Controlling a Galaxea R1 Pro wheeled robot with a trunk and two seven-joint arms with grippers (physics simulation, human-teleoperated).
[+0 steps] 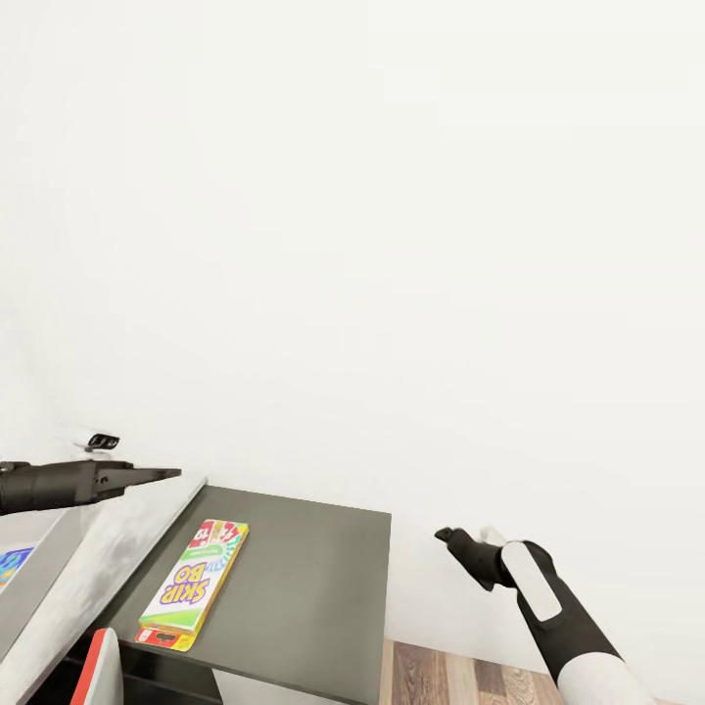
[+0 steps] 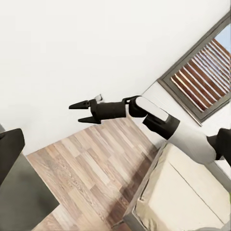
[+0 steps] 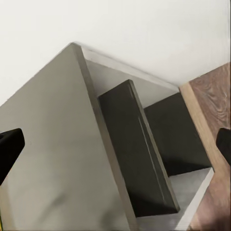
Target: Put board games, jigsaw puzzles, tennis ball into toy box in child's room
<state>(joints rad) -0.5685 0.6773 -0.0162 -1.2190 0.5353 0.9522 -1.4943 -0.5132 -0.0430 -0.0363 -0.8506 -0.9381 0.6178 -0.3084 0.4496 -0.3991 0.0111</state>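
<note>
White wall filled most of the head view; below it, the desk's lower dark-grey wing beside the light-grey upper top, and a strip of wood-plank floor at the right. Left hand hung in the air above the edge of the light-grey top, fingers spread wide open with nothing between them. Right hand hung off the far right of the dark wing, over the floor; in the left wrist view its fingers stood spread and empty. The SKIP-BO board game lay flat on the dark wing near its left edge, just beside the step up to the grey top. Its long axis ran away from the robot toward the wall, slightly slanted. It lay below and a little right of the left hand, well apart from the right hand across the wing. Judgement: the left arm is the nearer; a reach would go down and slightly rightward, fingers closing across the box's short width. The bed showed in the left wrist view.
</note>
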